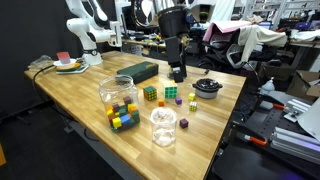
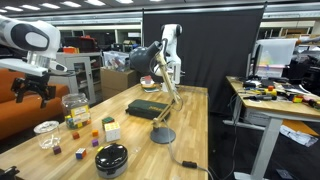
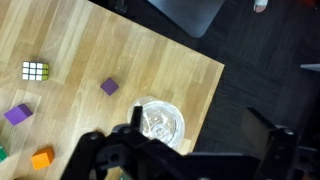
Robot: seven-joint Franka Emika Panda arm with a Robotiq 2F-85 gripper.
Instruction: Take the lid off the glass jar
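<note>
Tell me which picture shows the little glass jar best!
Best is an exterior view where the glass jar stands close, whole, seen from the side. In the other exterior view it stands fairly near, at the left. The wrist view shows only its round top from above.

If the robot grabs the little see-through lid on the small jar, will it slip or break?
Probably slippery: the lid looks like smooth, shiny glass. Likely breakable if dropped on the wooden table. The small glass jar looks empty, so it may lift or tip along with it.
</note>
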